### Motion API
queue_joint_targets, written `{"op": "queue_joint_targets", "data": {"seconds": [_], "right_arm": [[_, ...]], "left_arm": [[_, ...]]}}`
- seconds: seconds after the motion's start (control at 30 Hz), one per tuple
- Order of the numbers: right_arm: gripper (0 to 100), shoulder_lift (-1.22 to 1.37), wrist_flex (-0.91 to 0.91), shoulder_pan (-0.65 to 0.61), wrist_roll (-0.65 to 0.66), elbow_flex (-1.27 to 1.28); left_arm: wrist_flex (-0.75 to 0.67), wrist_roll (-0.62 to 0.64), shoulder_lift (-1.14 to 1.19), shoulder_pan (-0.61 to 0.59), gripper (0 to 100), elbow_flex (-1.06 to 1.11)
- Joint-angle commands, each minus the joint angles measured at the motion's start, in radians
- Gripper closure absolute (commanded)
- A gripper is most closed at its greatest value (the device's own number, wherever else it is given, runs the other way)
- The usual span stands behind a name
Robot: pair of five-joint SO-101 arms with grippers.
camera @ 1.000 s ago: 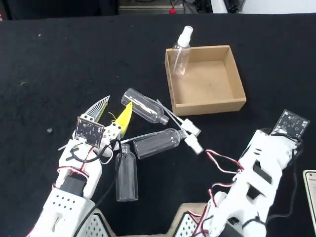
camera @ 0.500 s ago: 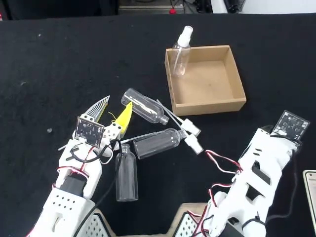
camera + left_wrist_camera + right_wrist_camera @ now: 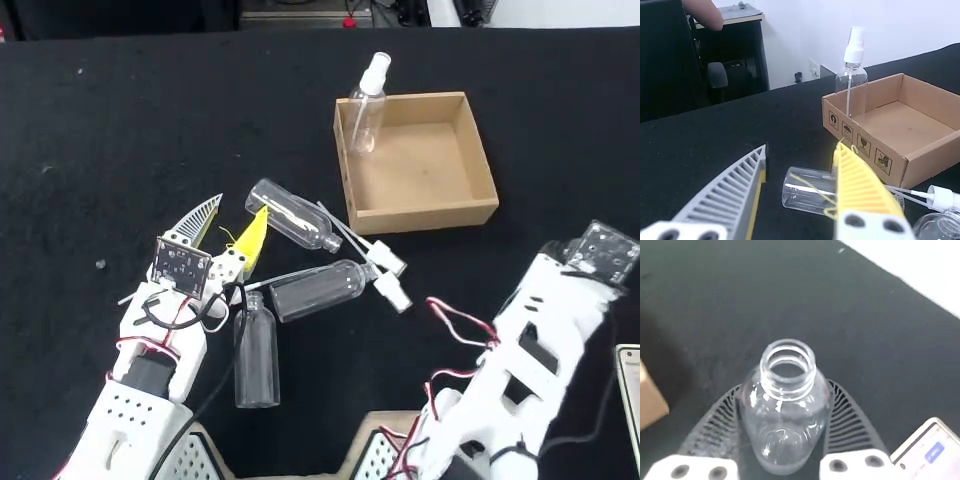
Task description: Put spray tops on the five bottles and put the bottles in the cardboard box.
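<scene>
My left gripper [image 3: 241,203] hangs part open above the table, its grey and yellow fingers beside a clear uncapped bottle [image 3: 293,215] lying flat. That bottle [image 3: 810,187] lies just past the open gripper [image 3: 801,147]. Two more uncapped bottles [image 3: 318,288] [image 3: 256,350] lie nearby. Two white spray tops [image 3: 385,258] [image 3: 393,290] with long tubes lie between the bottles and the cardboard box [image 3: 480,150]. A capped bottle [image 3: 366,105] stands in the box's far left corner. My right gripper [image 3: 785,387] is shut on an upright uncapped bottle [image 3: 785,410].
The black table stretches wide to the left and behind the box [image 3: 920,150]. A flat phone-like device [image 3: 927,450] lies close to my right gripper, also at the table's right edge [image 3: 628,370]. The right arm's white body [image 3: 530,370] covers the near right corner.
The right arm has shifted slightly to the right. The left arm and the loose bottles have not moved.
</scene>
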Motion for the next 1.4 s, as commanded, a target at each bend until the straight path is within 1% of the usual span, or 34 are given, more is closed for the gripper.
{"op": "queue_joint_targets", "data": {"seconds": [0.0,0.13,0.2,0.27,0.43,0.57,0.67,0.73,0.83,0.9,0.97,1.0,1.1,1.13,1.2,1.27,1.37], "right_arm": [[97.9,-0.133,0.218,0.020,0.005,-0.120],[97.9,-0.325,0.545,-0.018,0.008,-0.200],[98.0,-0.430,0.660,-0.055,0.008,-0.211],[98.0,-0.530,0.726,-0.095,0.008,-0.209],[98.0,-0.746,0.744,-0.238,0.000,-0.142],[98.1,-0.849,0.752,-0.413,-0.002,-0.111],[98.1,-0.863,0.787,-0.555,-0.002,-0.139],[98.1,-0.857,0.804,-0.660,-0.002,-0.162],[98.1,-0.852,0.810,-0.813,-0.002,-0.159],[98.1,-0.858,0.807,-0.882,-0.002,-0.133],[98.1,-0.860,0.807,-0.904,-0.002,-0.102],[98.1,-0.860,0.807,-0.904,-0.002,-0.091],[98.1,-0.860,0.816,-0.902,-0.006,-0.079],[98.1,-0.860,0.824,-0.904,-0.029,-0.079],[98.1,-0.860,0.832,-0.904,-0.081,-0.077],[98.1,-0.860,0.850,-0.904,-0.101,-0.077],[98.1,-0.860,0.888,-0.904,-0.104,-0.077]], "left_arm": [[-0.023,-0.011,-0.008,0.013,79,0.018],[-0.023,-0.011,-0.008,0.013,79,0.018],[-0.023,-0.011,-0.008,0.013,79,0.018],[-0.023,-0.011,-0.008,0.013,79,0.018],[-0.023,-0.008,-0.008,0.015,79,0.018],[-0.018,-0.003,-0.008,0.015,79,0.013],[-0.014,-0.002,-0.005,0.001,79,-0.007],[-0.014,0.008,-0.008,-0.044,79,-0.019],[-0.006,0.132,0.000,-0.153,79,-0.067],[0.048,0.235,0.002,-0.232,79,-0.120],[0.153,0.305,0.002,-0.291,79,-0.194],[0.215,0.328,0.002,-0.302,79,-0.236],[0.373,0.338,0.003,-0.292,79,-0.341],[0.413,0.334,0.005,-0.291,79,-0.372],[0.482,0.285,0.005,-0.289,79,-0.432],[0.560,0.187,0.017,-0.278,79,-0.509],[0.752,0.055,0.075,-0.226,79,-0.687]]}}
